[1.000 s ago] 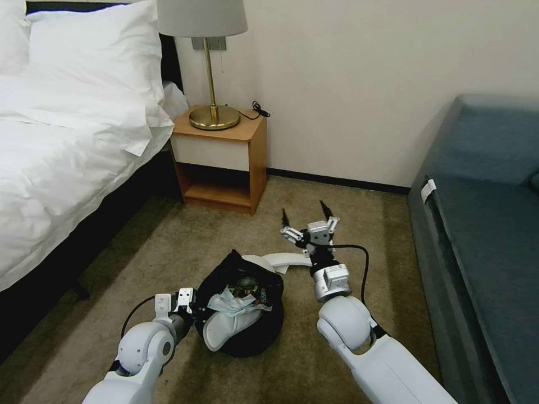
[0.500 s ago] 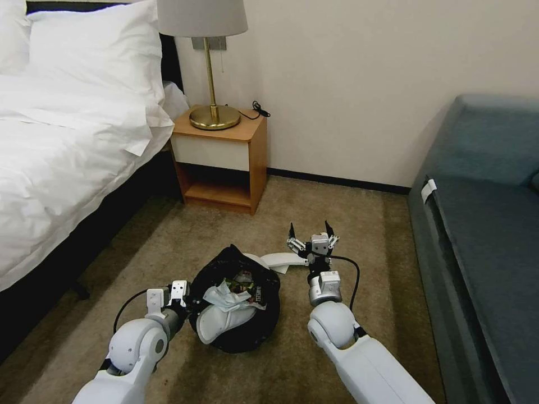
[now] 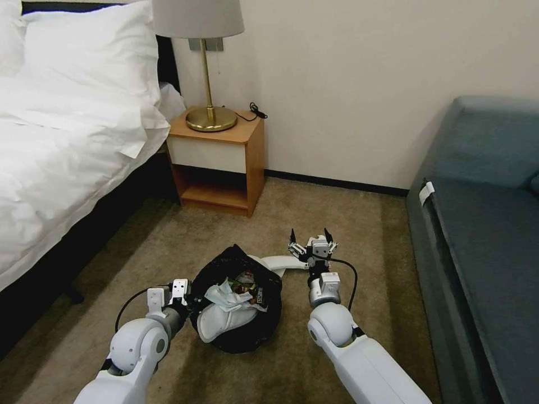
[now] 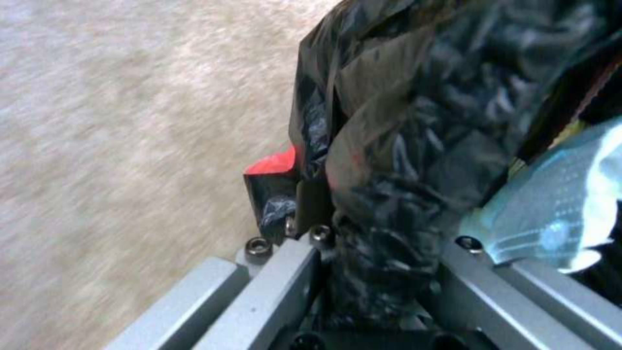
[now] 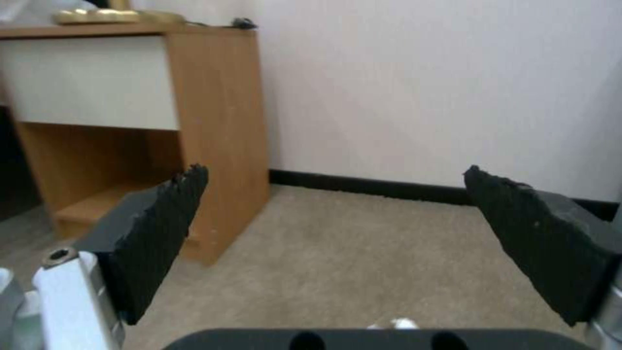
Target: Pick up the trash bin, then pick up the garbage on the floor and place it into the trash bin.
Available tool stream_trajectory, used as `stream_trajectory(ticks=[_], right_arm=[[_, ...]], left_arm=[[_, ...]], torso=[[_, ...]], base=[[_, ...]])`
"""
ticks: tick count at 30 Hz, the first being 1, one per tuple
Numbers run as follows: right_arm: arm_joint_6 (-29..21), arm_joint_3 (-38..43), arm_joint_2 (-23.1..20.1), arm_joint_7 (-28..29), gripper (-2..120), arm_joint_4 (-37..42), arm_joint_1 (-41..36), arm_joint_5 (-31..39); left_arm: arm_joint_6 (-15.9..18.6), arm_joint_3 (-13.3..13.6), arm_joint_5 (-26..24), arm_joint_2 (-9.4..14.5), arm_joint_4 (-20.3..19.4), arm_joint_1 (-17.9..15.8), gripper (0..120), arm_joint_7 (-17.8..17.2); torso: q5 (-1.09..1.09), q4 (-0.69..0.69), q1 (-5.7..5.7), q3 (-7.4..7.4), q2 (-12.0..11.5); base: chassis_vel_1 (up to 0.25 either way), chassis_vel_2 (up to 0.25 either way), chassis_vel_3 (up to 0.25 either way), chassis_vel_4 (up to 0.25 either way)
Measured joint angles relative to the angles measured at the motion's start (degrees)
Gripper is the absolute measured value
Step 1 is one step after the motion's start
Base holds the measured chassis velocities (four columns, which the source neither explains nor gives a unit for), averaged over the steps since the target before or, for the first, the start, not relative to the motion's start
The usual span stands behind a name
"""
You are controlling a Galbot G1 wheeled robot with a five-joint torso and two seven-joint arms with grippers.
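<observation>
The trash bin, lined with a crinkly black bag, sits low over the carpet in the head view. A white slipper, a crumpled tissue and wrappers lie inside it. My left gripper is shut on the bin's near-left rim. In the left wrist view the black bag is pinched between the fingers of my left gripper. A second white slipper lies on the floor just behind the bin. My right gripper hangs open at its right end, pads spread wide with nothing between them.
A wooden nightstand with a brass lamp stands by the wall; it also shows as the nightstand beyond the right gripper. The bed runs along the left and a blue sofa along the right. Carpet lies between.
My right gripper has dropped lower and drawn back toward the floor slipper, still open. The bin in my left gripper shifted slightly left. The camera moved a little.
</observation>
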Motion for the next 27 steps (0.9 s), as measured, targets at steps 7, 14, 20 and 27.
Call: stream_trajectory(ticks=[7,14,20,27], right_arm=[[0.00,0.21,0.14,0.10,100,-0.30,-0.26,-0.46],[0.16,0.33,0.27,0.78,100,-0.96,-0.29,-2.50],[0.77,1.20,0.28,0.79,100,-1.78,-0.57,-3.90],[0.93,1.61,0.18,0.47,100,-2.08,-0.99,-4.33]], left_arm=[[1.22,-0.14,-0.33,0.20,-0.17,-0.51,0,-0.73],[1.56,-0.33,-1.00,0.43,-0.84,-0.83,0,-1.38],[1.56,-2.07,-1.12,0.03,-2.38,-0.46,0,-2.60],[1.66,-3.76,-0.83,-0.05,-3.70,-0.05,0,-2.94]], torso=[[-0.03,0.00,0.00,0.00,0.00],[0.01,-0.01,0.01,0.01,-0.01],[-0.01,0.00,0.05,0.02,-0.01],[-0.01,0.03,0.00,-0.01,0.00]], base=[[-0.384,0.079,0.376,-0.091],[-0.390,0.194,0.379,-0.194],[-0.257,0.210,0.231,-0.193],[0.022,0.041,-0.026,-0.019]])
